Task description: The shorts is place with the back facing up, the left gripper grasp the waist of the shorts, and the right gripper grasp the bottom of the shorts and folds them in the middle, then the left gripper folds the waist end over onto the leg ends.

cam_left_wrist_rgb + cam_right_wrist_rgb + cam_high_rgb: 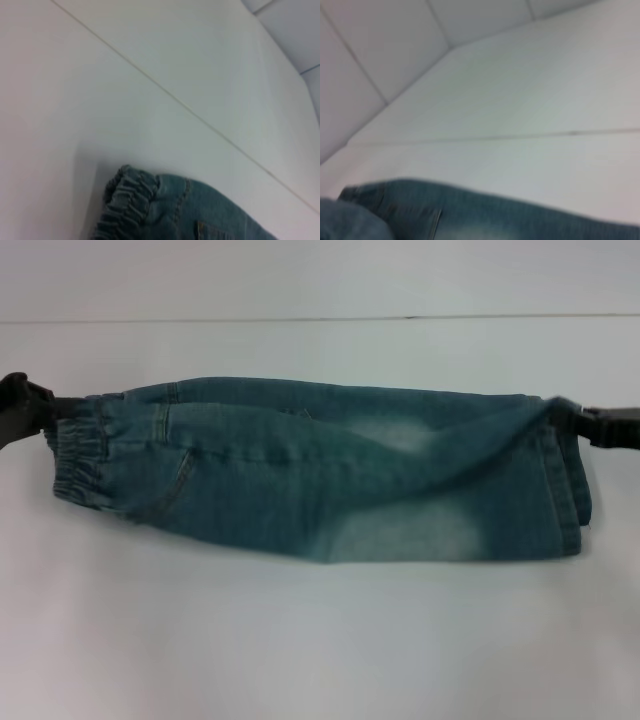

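**Shorts held stretched between both arms, mid-fold**

Shorts (320, 475) hang lengthwise over the white table (320, 640), already doubled along the middle. We see the left gripper (45, 412) pinching the waist end (82, 455), the right gripper (585, 425) pinching the leg ends (565, 490). Our worry: denim sagging between them could slip a pinch and spoil the fold.

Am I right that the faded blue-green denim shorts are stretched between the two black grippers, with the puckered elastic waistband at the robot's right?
Not quite. In the head view the faded blue-green denim shorts do span between the left gripper and the right gripper, but the puckered elastic waistband is at the robot's left; the stitched leg hems are at its right.
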